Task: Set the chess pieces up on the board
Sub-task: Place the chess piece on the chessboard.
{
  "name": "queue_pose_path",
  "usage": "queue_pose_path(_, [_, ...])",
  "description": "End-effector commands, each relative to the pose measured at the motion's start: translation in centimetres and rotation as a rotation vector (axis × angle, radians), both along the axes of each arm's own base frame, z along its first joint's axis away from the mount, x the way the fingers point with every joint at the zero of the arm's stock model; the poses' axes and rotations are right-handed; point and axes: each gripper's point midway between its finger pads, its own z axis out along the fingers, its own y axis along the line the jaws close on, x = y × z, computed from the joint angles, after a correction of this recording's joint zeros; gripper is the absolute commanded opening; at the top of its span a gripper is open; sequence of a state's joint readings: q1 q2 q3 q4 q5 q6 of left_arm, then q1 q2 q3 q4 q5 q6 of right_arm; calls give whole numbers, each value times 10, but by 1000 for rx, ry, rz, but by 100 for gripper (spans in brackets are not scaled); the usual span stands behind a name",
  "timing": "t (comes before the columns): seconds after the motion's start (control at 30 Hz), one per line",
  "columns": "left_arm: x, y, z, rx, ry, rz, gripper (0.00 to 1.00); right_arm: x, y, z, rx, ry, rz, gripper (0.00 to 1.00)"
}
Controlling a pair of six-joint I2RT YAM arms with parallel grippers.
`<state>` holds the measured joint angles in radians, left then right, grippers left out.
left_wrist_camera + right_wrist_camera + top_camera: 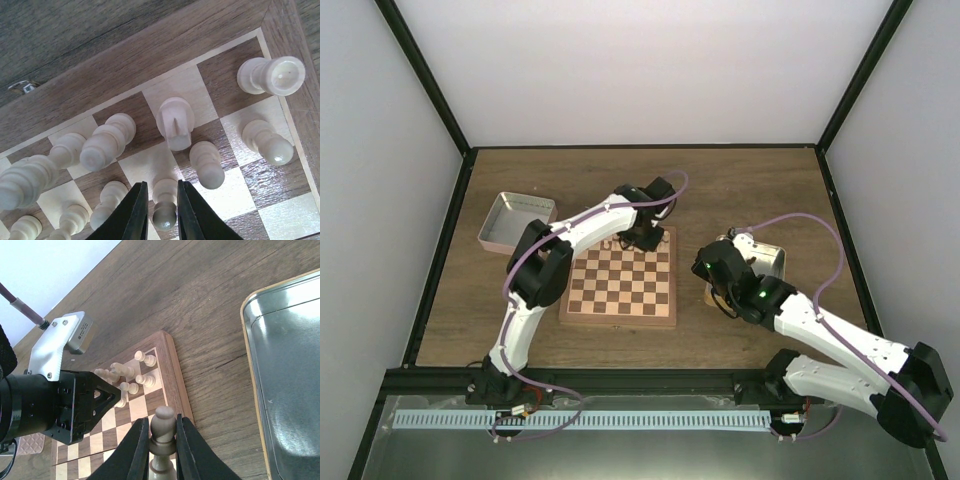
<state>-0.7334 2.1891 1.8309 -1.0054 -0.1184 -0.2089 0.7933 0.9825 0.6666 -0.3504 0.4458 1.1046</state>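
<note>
Bishop (163, 437) upright (head up), in right gripper (162, 422)

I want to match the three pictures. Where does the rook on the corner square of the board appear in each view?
Top external: the rook is a tiny pale dot at the far right corner of the board.
Left wrist: top right, large, on the dark corner square.
Right wrist: a small pale piece left of centre, too small to confirm its shape.
Shared landmark: that corner of the board's wooden border.
</note>
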Motion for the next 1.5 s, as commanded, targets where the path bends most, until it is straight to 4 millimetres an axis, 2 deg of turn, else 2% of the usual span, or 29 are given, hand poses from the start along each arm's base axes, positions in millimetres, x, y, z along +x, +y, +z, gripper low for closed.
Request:
queue_pose_path(0.0, [2,-3,8,-15,-2,-8,21,2,-4,2,9,-14,-27,13])
queue_pose_path(0.13, [-4,1,6,-8,11,-6,26,2,-4,2,10,-15,-29,13])
queue_pose_path(0.4, [-12,6,-3,3,34,-5,21,2,-2,1,14,-11,-23,13])
queue_pose_path(0.47, [-10,7,-2,3,22,-1,16,2,-3,1,14,-13,-24,13])
queue_pose_path(0.63, [-1,2,10,-31,-29,-2,14,2,-3,2,16,-13,-25,13])
queue_pose_path(0.93, [0,2,1,-13,-18,-6,15,2,-2,2,16,-9,-24,13])
queue_pose_path(1.0, [-1,3,0,-8,-17,-6,16,2,-2,2,17,-10,-23,13])
queue_pose_path(1.2, [-3,4,-2,-3,-6,-16,28,3,-1,3,17,-14,-20,13])
queue_pose_path(1.33, [-5,2,3,-18,-6,-16,28,3,0,4,19,-15,-17,13])
queue_pose_path(1.47, [-7,1,17,-44,-19,-11,25,3,0,6,21,-21,-13,13])
